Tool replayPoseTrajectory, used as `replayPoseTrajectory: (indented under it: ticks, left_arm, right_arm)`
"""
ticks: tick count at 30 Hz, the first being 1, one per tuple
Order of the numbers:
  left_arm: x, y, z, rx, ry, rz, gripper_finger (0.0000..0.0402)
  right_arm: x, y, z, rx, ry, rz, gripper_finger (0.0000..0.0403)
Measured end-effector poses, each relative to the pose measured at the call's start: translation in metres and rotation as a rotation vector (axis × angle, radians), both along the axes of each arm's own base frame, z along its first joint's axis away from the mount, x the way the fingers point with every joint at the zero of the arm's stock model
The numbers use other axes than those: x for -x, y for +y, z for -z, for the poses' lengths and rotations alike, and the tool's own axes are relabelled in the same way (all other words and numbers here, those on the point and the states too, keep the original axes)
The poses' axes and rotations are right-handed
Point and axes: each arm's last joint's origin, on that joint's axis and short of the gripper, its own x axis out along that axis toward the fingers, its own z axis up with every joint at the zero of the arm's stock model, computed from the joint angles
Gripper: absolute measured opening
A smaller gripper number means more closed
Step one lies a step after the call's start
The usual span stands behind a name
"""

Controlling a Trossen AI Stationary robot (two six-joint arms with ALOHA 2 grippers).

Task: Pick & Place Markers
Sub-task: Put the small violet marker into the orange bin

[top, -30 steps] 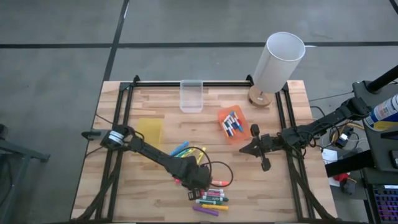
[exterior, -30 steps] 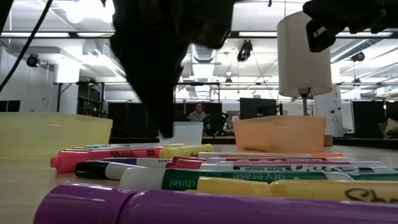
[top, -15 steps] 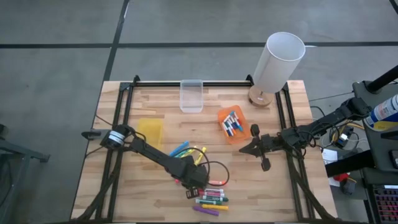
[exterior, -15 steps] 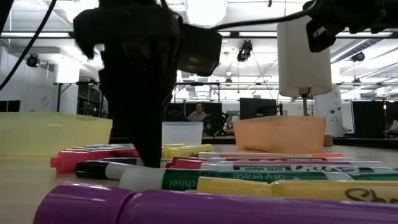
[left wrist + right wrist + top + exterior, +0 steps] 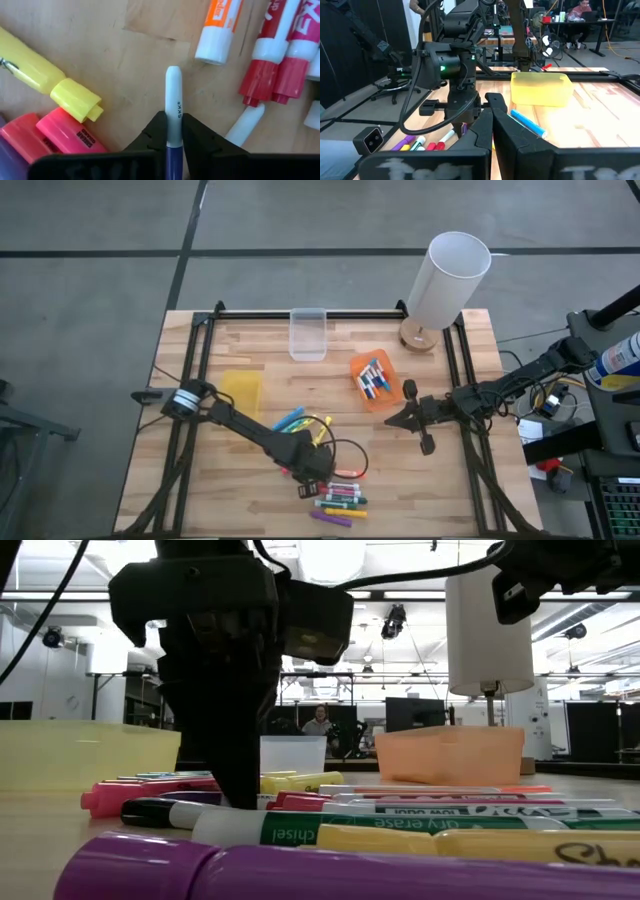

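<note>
The left arm reaches diagonally over the desk (image 5: 240, 480), its left gripper (image 5: 170, 131) pointing down into the marker pile at the front. A slim white marker (image 5: 173, 95) with a blue end lies on the wood, clamped between its fingers (image 5: 155, 131). The right gripper (image 5: 392, 420), fingers pressed together, hangs near the orange bin (image 5: 366, 402).

Black left pincer (image 5: 170, 137) grips a white-and-blue marker (image 5: 173, 107) beside pink highlighters (image 5: 55, 140).

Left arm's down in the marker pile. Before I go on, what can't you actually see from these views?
- Slim white marker in the left gripper: its purple lower end is cut off at the bottom of the left wrist view.
- Markers in the orange bin: too small to count from above; the wall hides them in the low view.
</note>
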Motion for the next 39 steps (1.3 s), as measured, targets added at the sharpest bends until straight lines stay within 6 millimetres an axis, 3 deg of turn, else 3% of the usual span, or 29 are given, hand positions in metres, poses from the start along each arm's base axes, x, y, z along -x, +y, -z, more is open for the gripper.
replayPoseTrajectory:
  ticks: [6,15,21,27,35,39]
  left_arm:
    - [-0.006,0.004,-0.011,-0.057,-0.042,0.053,0.0021]
    - [-0.011,0.030,-0.049,-0.187,-0.128,0.080,0.0034]
    - [-0.019,0.067,-0.077,-0.342,-0.215,0.077,0.0032]
    - [-0.038,0.113,-0.093,-0.391,-0.322,0.062,0.0032]
    - [-0.060,0.166,-0.115,-0.410,-0.545,0.013,0.0032]
    - [-0.070,0.189,-0.123,-0.290,-0.743,-0.001,0.0032]
  right_arm:
    - [0.000,0.000,0.000,0.000,0.000,0.000,0.0008]
    - [0.000,0.000,0.000,0.006,0.002,0.000,0.0008]
    - [0.000,0.000,0.000,0.006,0.002,0.000,0.0008]
    - [0.000,0.000,0.000,0.006,0.002,0.000,0.0008]
    - [0.000,0.000,0.000,0.009,0.001,0.000,0.0008]
    - [0.000,0.000,0.000,0.009,0.001,0.000,0.0008]
